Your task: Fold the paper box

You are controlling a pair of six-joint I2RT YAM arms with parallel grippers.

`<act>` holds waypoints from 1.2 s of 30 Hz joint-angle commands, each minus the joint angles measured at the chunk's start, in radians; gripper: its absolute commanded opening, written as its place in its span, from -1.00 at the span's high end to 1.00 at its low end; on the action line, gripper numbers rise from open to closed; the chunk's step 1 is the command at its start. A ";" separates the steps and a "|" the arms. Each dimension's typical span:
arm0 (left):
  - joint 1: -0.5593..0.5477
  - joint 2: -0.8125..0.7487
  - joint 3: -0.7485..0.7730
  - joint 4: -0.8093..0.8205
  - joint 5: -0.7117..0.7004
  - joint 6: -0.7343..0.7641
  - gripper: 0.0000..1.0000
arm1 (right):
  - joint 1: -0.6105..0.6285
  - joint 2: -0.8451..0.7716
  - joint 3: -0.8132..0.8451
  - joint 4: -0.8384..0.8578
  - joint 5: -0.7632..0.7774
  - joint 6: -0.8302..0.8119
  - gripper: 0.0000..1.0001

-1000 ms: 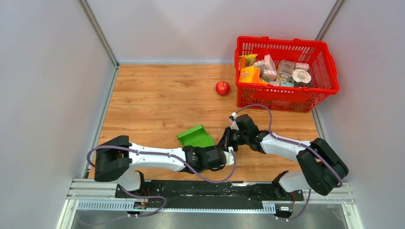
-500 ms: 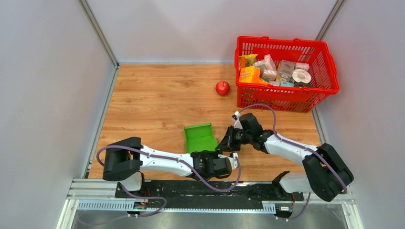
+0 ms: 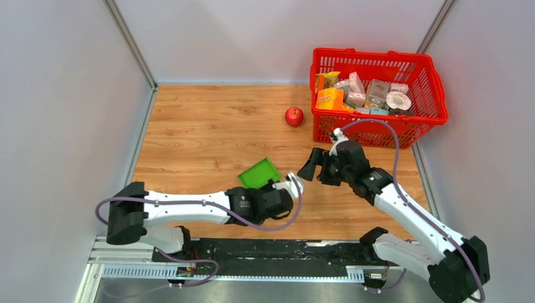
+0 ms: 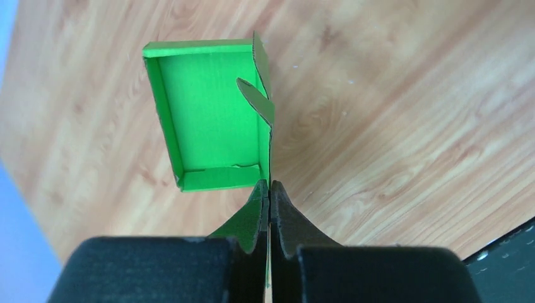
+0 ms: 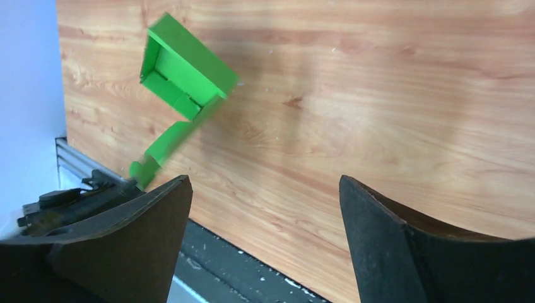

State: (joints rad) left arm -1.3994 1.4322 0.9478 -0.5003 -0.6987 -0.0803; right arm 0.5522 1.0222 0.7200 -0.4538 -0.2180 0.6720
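Well, the paper box (image 4: 208, 120) has walls up but no lid shut yet; the left gripper (image 4: 269, 189) pinches its flap, and the right gripper (image 3: 310, 169), at three o'clock, is spread wide, holding nothing.

Bright, even light falls from above. The wood-grain tabletop (image 3: 208, 126) looks matte, and the small red apple (image 3: 293, 116) casts only a faint, soft shadow. The overhead view is sharp. At the left wrist the bright green cardboard box (image 4: 211, 120) is crisp, while the left gripper (image 4: 270, 192) looms soft. At the right wrist the box looks smeared, perhaps by motion. A broad dim shadow lies beside it, and the right gripper (image 5: 265, 183) is out of focus.
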 commanded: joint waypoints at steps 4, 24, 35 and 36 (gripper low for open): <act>0.274 -0.206 0.114 -0.233 0.192 -0.545 1.00 | 0.011 -0.082 -0.093 0.070 0.037 -0.104 -0.80; 0.729 -0.240 0.066 -0.406 0.617 -1.544 1.00 | 0.657 0.200 -0.140 0.629 0.491 -0.391 -0.83; 0.766 -0.265 0.005 -0.379 0.645 -1.630 1.00 | 0.727 0.282 -0.139 0.774 0.654 -0.408 -0.76; 0.772 -0.272 -0.007 -0.353 0.656 -1.624 1.00 | 0.726 0.294 -0.130 0.768 0.652 -0.426 -0.75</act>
State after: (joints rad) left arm -0.6563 1.1805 0.9596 -0.8936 -0.0792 -1.6722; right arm 1.2785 1.2839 0.5831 0.2146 0.3565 0.2939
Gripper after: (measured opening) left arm 0.008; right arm 0.884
